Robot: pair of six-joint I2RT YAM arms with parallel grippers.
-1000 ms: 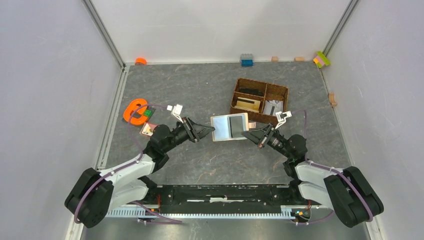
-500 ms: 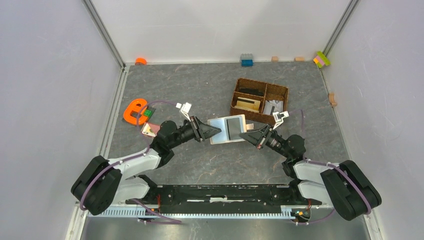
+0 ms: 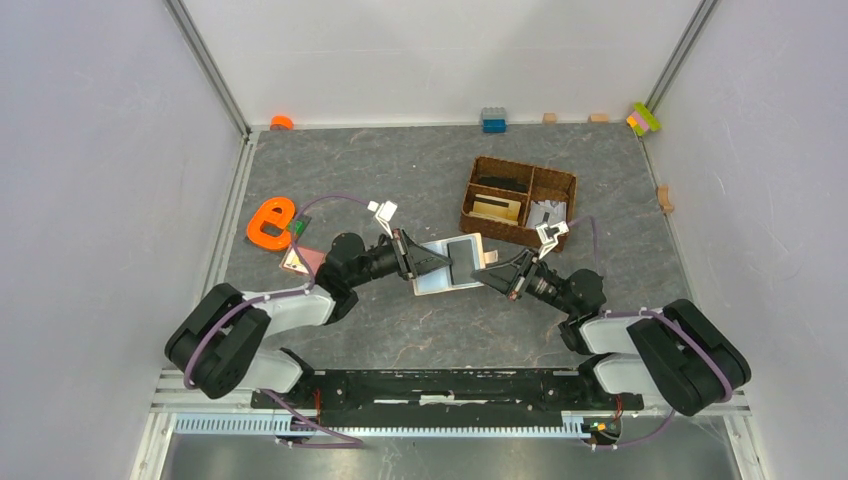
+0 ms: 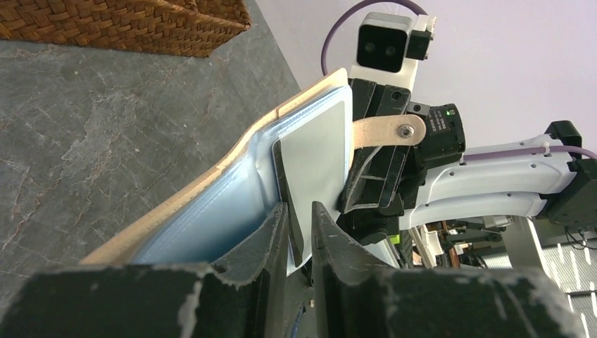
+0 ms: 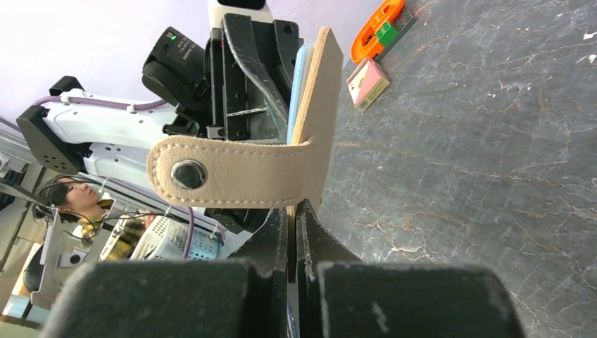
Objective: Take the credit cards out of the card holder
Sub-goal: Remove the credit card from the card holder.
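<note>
Grey marbled worktop, walled by pale panels, carries the scene, and near its middle the card holder (image 3: 450, 270) is held open in the air between the two arms, clear of the stone. A dark grey credit card (image 4: 315, 165) sits in the shiny sleeve inside it. The left pincer (image 4: 299, 211) has its jaws a narrow gap apart, astride the near edge of that card, though I cannot tell if the pads already press on it. The right pincer (image 5: 291, 208) is clamped tight on the holder's beige outer edge, just below the closing tab (image 5: 232, 172). Farther left, a solid block, pinkish and cream, lies just beside an orange letter toy (image 3: 268, 222); a wicker basket (image 3: 572, 180) sits beyond the holder, to the right. The risk I judge greatest is that the left jaws nip sleeve and card together, so a pull drags the whole holder along and peels it from the right pincer's thin bite. A shallow hold on the card's edge could also slip, leaving the card half out or dropping it.
</note>
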